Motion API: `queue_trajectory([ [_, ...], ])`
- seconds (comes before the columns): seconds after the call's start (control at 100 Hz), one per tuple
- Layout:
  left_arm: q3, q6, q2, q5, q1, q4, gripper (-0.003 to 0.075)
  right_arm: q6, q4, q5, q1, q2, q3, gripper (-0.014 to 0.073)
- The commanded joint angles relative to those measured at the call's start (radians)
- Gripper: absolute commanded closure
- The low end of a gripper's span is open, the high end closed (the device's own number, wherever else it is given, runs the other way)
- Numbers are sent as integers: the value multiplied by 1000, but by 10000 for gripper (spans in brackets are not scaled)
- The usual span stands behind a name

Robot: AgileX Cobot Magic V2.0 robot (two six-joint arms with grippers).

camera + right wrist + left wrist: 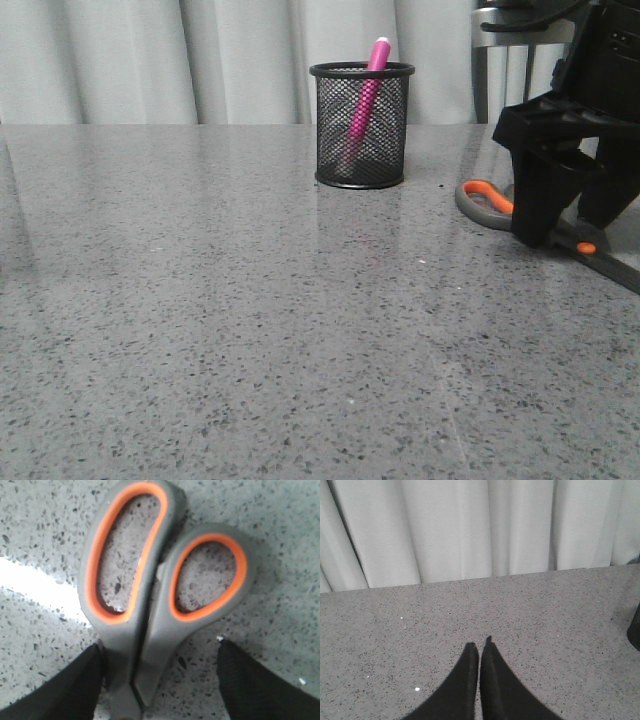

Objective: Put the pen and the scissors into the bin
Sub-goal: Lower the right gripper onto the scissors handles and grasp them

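The bin [362, 125], a black wire-mesh cup with a solid rim and base, stands upright toward the back of the grey speckled counter [250, 330], close to the pale curtain [150, 60]. Inside it the pen [366, 95] leans at a tilt, its bright pink barrel showing through the mesh and its pale end poking just above the rim. To the right of the bin and somewhat nearer the camera, the scissors [500, 205] lie flat on the counter, grey handles lined in orange turned toward the bin, an orange pivot dot and dark blades running off to the right. The right gripper [160, 680] is down over them with its fingers [75, 690] spread wide, one touching the neck of the handles just below the loops, the other standing clear on the far side, so nothing is clamped. The left gripper [480, 652] hangs over bare counter left of the bin, its two fingertips pressed together and holding nothing. Wide bare counter spreads in front of the bin and to its left; the counter's back edge runs just behind the bin.
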Motion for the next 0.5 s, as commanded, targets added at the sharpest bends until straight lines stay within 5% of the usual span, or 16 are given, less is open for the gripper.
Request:
queue_trajectory([
  [0.0, -27, -5, -9, -60, -8, -22, 739, 1, -1, -25, 10, -22, -23, 184],
  [0.27, -27, -5, -9, -76, -8, -22, 739, 1, -23, -25, 67, -22, -23, 235],
  [0.49, -27, -5, -9, -79, -8, -22, 739, 1, -26, 0, 69, -22, -23, 594],
])
